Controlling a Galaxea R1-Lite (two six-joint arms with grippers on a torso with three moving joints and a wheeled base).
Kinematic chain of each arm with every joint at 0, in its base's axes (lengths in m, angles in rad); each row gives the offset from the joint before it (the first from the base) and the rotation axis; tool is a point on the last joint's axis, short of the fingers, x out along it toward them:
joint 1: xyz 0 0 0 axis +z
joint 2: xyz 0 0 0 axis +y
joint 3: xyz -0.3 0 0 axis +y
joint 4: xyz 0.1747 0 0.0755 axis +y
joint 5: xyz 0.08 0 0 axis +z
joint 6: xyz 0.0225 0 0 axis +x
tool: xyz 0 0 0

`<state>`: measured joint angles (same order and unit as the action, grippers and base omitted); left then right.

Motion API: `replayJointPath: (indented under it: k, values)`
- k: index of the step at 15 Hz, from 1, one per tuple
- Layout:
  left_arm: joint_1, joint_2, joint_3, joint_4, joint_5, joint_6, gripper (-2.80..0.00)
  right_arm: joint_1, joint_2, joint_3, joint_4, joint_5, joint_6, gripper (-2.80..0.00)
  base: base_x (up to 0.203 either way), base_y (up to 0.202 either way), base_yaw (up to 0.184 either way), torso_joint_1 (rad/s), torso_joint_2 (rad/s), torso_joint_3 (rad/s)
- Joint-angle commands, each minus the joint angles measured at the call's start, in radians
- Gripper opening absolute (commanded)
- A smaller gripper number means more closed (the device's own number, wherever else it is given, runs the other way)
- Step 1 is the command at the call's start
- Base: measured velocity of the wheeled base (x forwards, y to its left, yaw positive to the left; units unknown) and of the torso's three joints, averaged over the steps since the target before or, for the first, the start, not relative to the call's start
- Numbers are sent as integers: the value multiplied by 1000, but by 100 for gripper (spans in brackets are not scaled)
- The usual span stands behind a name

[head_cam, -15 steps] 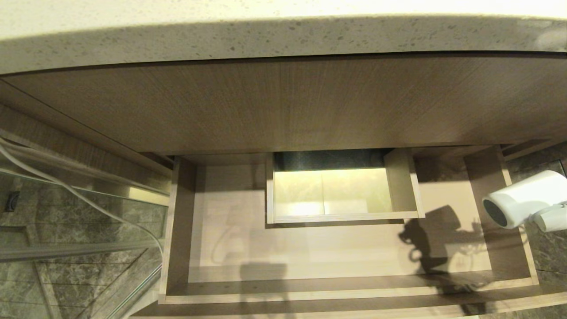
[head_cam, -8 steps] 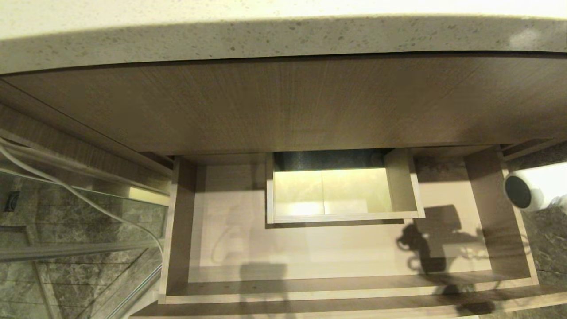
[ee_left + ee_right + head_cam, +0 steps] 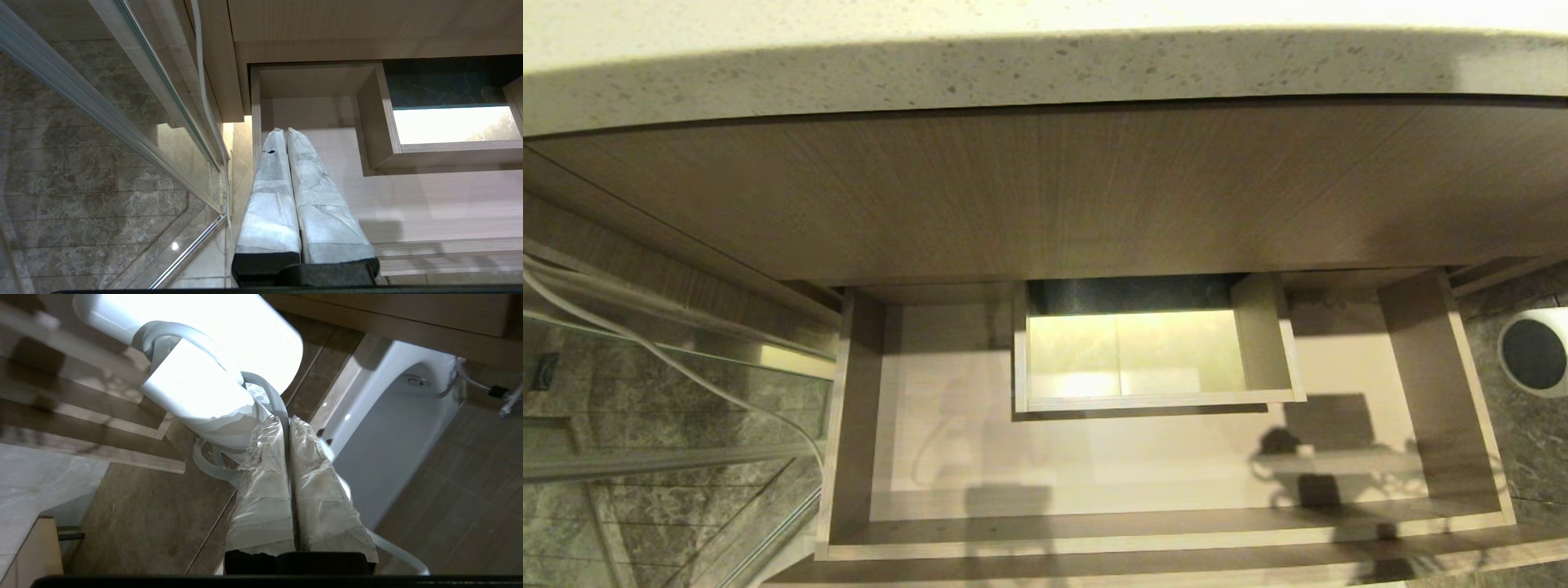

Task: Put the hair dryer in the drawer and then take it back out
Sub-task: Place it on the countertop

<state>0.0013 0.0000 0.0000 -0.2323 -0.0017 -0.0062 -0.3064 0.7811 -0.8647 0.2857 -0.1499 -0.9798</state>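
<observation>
While gripped, white hair dryer (image 3: pixel 204 371), cord-wrapped handle

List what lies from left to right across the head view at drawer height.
White cord → glass panel → drawer's left wall → boxed cutout → drawer's right wall → hair dryer.

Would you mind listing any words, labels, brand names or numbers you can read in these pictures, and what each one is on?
No text can be read.
Hair dryer: a small label with tiny print sits by the cord near the right gripper, too small and washed out to read.
Drawer, countertop: no markings.
</observation>
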Motion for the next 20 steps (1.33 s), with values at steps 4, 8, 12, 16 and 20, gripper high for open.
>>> replayJointPath:
  k: [4,8,12,16,20]
  values:
    - [0,0,40,-1,0,-1,-280,-2,-36,-46,35,9,-20,-280,0,0,0,0,0,0]
    - [0,0,40,-2,0,-1,-280,-2,-40,-66,58,10,-22,-280,0,0,0,0,0,0]
    - [0,0,40,-1,0,0,-280,-2,-46,-85,56,10,-22,-280,0,0,0,0,0,0]
    - [0,0,40,-2,0,-1,-280,-1,-48,-122,56,12,-22,-280,0,0,0,0,0,0]
    - [0,0,40,-2,0,0,-280,-2,-47,-168,59,12,-55,-280,0,0,0,0,0,0]
